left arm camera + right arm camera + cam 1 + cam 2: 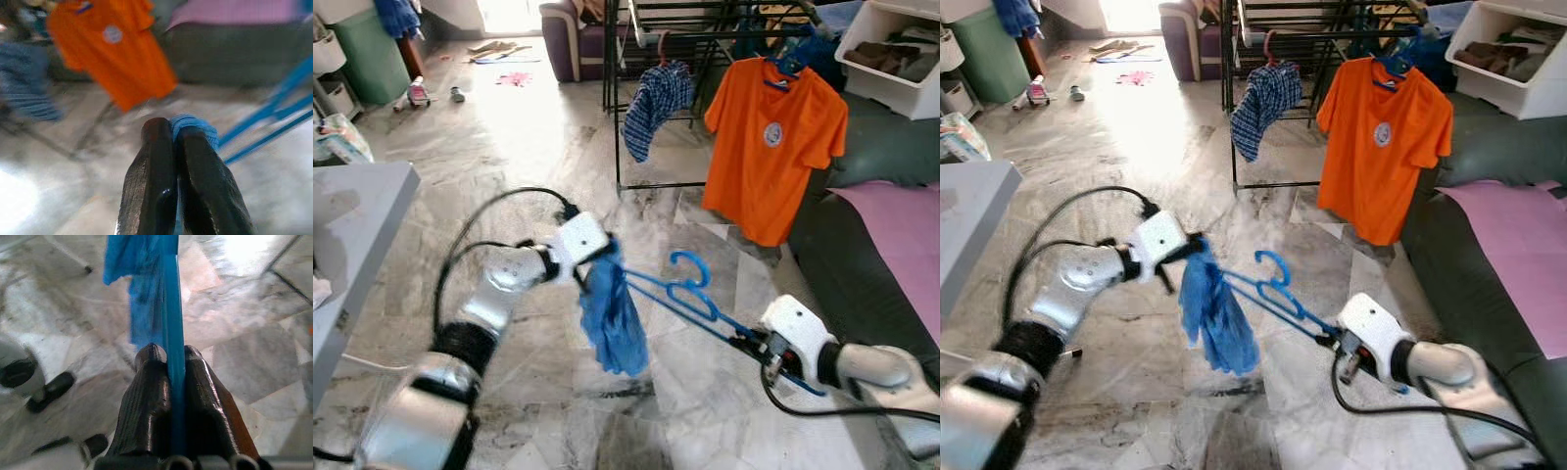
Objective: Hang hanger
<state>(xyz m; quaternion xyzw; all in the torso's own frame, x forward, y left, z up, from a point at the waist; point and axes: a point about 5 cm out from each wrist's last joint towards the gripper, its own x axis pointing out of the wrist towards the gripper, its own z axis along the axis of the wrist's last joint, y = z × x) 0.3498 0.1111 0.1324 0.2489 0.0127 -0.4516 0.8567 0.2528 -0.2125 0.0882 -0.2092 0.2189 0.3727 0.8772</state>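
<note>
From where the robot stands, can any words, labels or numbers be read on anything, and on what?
None can be read.
Orange shirt: its round white badge is too small and blurred to read.
Blue cloth, blue hanger, white bin: no text visible.

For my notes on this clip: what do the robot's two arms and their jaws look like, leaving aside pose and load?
Both arms are silver metal tubes with black ribbed joints, each ending in a white boxy wrist housing. Black cables loop off the left arm near the wrist, and one trails under the right arm. The left gripper and right gripper each have two long, dark, rounded fingers; the right one's look faintly ridged.
</note>
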